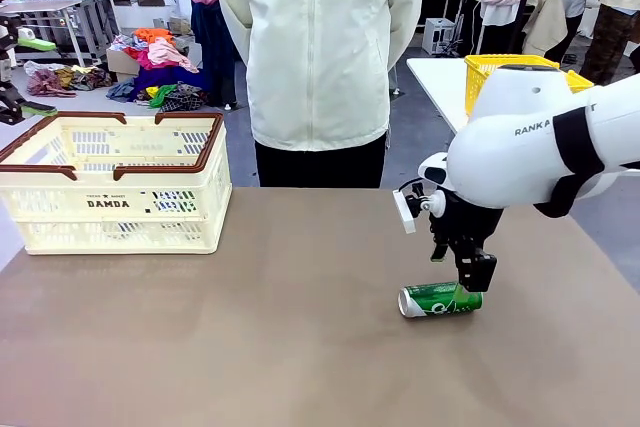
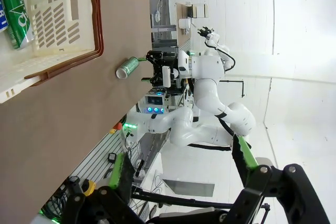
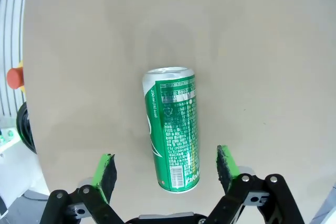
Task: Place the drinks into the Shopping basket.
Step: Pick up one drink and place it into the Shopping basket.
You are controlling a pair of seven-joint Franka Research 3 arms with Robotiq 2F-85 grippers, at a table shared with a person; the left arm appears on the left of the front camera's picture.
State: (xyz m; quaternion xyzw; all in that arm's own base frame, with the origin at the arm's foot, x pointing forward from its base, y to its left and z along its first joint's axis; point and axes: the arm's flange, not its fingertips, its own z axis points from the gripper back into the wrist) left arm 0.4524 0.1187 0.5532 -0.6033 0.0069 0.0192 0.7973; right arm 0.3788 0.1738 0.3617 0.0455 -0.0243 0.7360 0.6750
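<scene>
hovers with right fingers [image 3: 227, 165] spread astride the green can [image 1: 440, 299] lying on the table [image 1: 250, 347] at five o'clock; next needs lowering, pinching, then carrying to the shopping basket [image 1: 120, 205] at ten o'clock.

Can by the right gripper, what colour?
The drink can is green with a silver top; right wrist view shows it best.
</scene>
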